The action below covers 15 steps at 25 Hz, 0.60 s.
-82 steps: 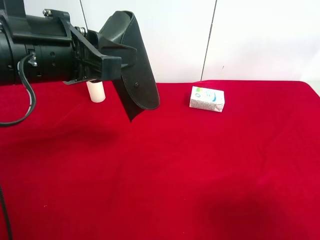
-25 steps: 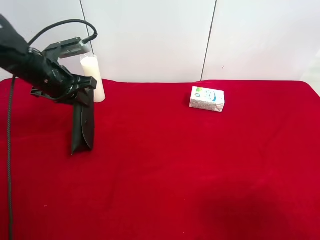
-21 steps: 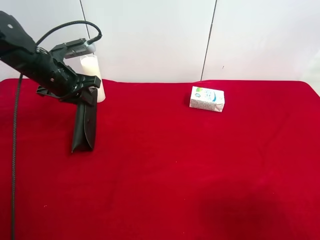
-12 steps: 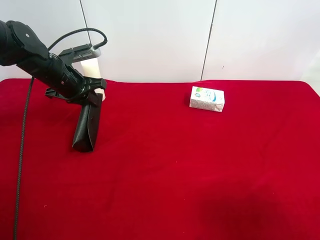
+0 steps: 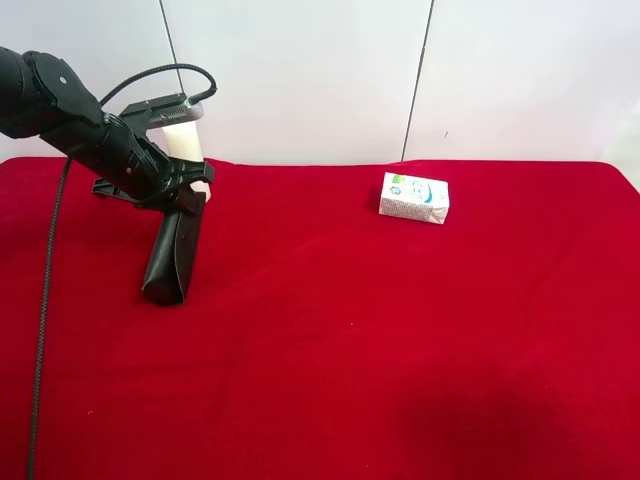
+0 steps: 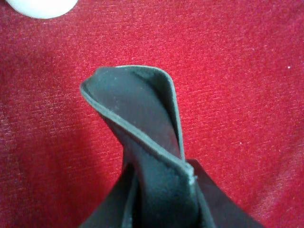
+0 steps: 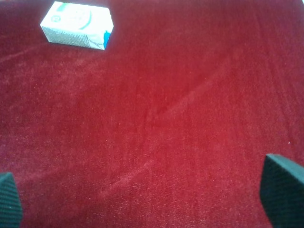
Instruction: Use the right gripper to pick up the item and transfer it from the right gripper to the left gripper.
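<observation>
The black glasses case [image 5: 172, 255] hangs steeply tilted from my left gripper [image 5: 187, 194], the all-black arm at the exterior high view's left. Its lower end is at the red cloth. In the left wrist view the case [image 6: 142, 123] sits pinched between the black fingers [image 6: 216, 209], its rounded end toward the cloth. My right gripper [image 7: 145, 194] is open and empty above bare red cloth. Only its two fingertips [image 7: 282, 190] show, and it is out of the exterior high view.
A small white carton [image 5: 414, 197] lies at the back right of the red table; it also shows in the right wrist view [image 7: 78, 26]. A white candle [image 5: 186, 140] stands right behind the left gripper, partly hidden. A white wall backs the table.
The left arm came down from high near the camera to the table's left with the case. In the last second its gripper shifted slightly right, tilting the case more; the lower end stayed put.
</observation>
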Available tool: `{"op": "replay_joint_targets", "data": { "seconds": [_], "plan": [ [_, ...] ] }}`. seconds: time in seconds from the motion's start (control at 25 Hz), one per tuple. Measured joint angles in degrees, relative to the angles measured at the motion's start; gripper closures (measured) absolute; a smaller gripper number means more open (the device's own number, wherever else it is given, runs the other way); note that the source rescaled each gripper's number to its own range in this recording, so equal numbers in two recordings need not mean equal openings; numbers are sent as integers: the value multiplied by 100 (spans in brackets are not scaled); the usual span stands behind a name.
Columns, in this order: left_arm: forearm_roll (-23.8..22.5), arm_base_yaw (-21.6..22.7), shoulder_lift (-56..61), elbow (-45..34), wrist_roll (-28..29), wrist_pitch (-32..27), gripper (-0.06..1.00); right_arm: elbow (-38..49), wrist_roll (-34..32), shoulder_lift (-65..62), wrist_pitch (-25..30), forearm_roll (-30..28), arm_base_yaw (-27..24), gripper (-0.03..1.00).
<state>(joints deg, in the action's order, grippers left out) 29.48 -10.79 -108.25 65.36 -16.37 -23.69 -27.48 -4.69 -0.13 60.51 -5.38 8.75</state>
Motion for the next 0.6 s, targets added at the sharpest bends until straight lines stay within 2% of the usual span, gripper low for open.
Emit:
{"op": "replay_joint_targets", "data": {
  "seconds": [0.04, 0.08, 0.12, 0.16, 0.2, 0.24, 0.28, 0.4, 0.6],
  "plan": [
    [-21, 0, -5, 0, -7, 1, 89, 0, 0, 0, 0, 0, 0, -3],
    [-78, 0, -5, 0, -27, -3, 78, 0, 0, 0, 0, 0, 0, -3],
    [-97, 0, -20, -6, -38, -23, 64, 0, 0, 0, 0, 0, 0, -3],
    [-103, 0, -26, -6, -42, -47, 40, 0, 0, 0, 0, 0, 0, -3],
    [-108, 0, -33, -6, -42, -63, 23, 0, 0, 0, 0, 0, 0, -3],
    [-108, 0, -33, -6, -42, -88, 10, 0, 0, 0, 0, 0, 0, -3],
    [-108, 0, -33, -6, -42, -110, 3, 0, 0, 0, 0, 0, 0, -3],
    [-108, 0, -33, -6, -42, -140, -4, 0, 0, 0, 0, 0, 0, -3],
    [-108, 0, -33, -6, -42, -140, -5, 0, 0, 0, 0, 0, 0, -3]
  ]
}}
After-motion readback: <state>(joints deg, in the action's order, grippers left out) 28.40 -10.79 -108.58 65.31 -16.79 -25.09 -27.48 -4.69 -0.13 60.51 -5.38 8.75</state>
